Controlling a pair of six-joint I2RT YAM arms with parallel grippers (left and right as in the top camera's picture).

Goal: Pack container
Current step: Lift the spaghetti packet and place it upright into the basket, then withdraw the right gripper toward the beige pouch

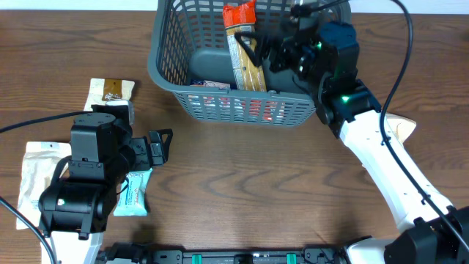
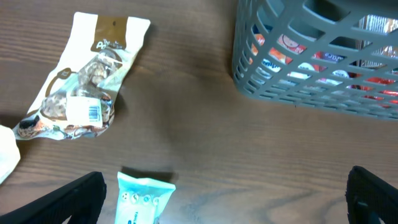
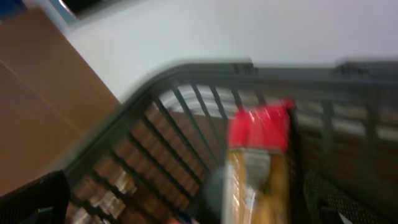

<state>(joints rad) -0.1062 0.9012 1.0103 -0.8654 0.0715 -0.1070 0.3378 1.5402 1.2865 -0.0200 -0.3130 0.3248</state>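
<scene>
The container, a dark grey lattice basket, stands at the back centre with packets on its floor. A tall packet with a red top and yellow body leans upright inside it. My right gripper is above the basket beside that packet, open. In the blurred right wrist view the packet stands free between widely spread fingers. My left gripper hangs open over bare table. In the left wrist view a light blue packet lies near its left finger.
A brown-and-white snack bag lies at the left, also seen in the left wrist view. A white pouch lies at the far left, partly under the left arm. The light blue packet rests near the front edge.
</scene>
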